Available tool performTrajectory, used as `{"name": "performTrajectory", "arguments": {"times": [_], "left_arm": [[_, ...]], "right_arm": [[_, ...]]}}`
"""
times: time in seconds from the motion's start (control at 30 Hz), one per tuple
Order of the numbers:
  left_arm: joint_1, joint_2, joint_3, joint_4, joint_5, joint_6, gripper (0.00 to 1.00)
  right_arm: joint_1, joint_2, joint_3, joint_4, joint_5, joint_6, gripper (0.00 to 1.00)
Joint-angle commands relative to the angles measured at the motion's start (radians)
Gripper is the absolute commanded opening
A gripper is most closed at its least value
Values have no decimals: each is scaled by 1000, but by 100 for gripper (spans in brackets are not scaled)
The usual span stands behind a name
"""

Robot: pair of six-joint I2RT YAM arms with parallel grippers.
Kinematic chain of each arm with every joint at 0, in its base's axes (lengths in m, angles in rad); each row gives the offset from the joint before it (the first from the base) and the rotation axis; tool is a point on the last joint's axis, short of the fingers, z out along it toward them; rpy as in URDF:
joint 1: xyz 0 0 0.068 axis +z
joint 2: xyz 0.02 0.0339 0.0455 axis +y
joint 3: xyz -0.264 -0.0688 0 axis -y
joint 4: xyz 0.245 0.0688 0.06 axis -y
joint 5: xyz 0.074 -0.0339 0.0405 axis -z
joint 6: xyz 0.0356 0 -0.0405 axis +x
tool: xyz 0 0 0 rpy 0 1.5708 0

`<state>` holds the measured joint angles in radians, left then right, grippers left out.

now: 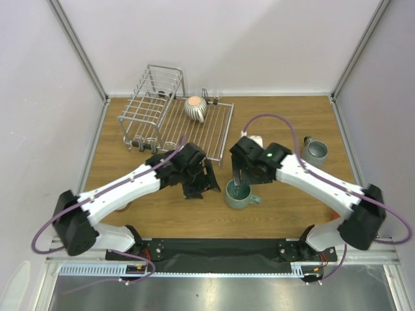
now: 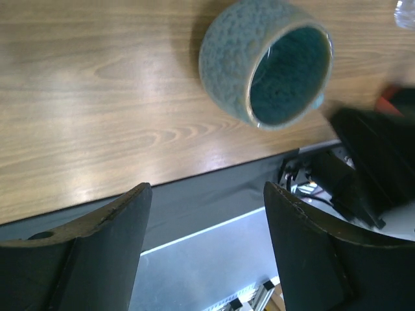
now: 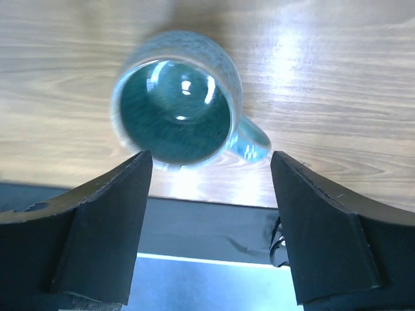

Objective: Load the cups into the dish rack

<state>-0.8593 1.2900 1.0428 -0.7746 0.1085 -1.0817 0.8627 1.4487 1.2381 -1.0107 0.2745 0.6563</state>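
we draw the right gripper point(image 3: 209, 159), jaws apart, away from the teal mug point(image 3: 174, 107) at the table's point(image 1: 285, 116) near edge so the left can grasp it; left gripper point(image 2: 207, 188) likewise apart.

From above, the right gripper point(image 1: 241, 184) covers the far rim of the teal mug point(image 1: 233, 199). Just beyond the mug, a white thing point(image 1: 255, 139) peeks from behind that wrist, too hidden to name. Far beyond the mug, at the back edge of the dish rack point(image 1: 170, 126), small clear shapes point(image 1: 211, 95) (perhaps glass) are too small to tell. In the left wrist view, a clear object point(image 2: 405, 13) right of the mug is cut off by the corner, and an orange-red patch point(image 2: 391, 96) is blurred.
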Motion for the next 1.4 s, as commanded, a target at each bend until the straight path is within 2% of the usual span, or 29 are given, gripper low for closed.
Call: {"name": "performTrajectory", "arguments": {"times": [0.0, 0.17, 0.3, 0.33, 0.43, 0.57, 0.8, 0.93, 1.0, 1.1, 1.17, 1.2, 1.37], "left_arm": [[-17, 80, 103, -21, -6, 22, 76], [-43, 245, 285, -120, -88, 25, 75], [-66, 359, 391, -196, -102, 34, 76], [-75, 374, 407, -199, -98, 34, 75], [-86, 433, 422, -198, -86, 35, 74], [-90, 479, 438, -233, -105, 40, 73], [-92, 561, 438, -192, -82, 62, 72], [-92, 592, 441, -178, -85, 71, 61], [-92, 604, 450, -173, -89, 80, 60], [-90, 629, 470, -175, -92, 94, 53], [-89, 641, 476, -170, -83, 104, 46], [-87, 649, 474, -169, -76, 106, 38], [-83, 647, 470, -150, -66, 123, 14]], "right_arm": [[-10, -135, 87, -86, 49, 11, 80], [-54, -285, 44, -152, 49, 29, 80], [-137, -390, -22, -170, 5, 34, 82], [-189, -408, -31, -167, -38, 26, 82], [-270, -468, -45, -172, -93, -10, 82], [-316, -510, -39, -196, -106, -34, 82], [-327, -556, -52, -210, -121, -32, 82], [-327, -574, -60, -220, -118, -27, 82], [-327, -580, -62, -227, -118, -29, 82], [-329, -590, -69, -236, -118, -26, 82], [-329, -594, -77, -236, -120, -26, 82], [-329, -597, -78, -235, -123, -26, 82], [-329, -597, -89, -226, -161, -27, 82]]}}
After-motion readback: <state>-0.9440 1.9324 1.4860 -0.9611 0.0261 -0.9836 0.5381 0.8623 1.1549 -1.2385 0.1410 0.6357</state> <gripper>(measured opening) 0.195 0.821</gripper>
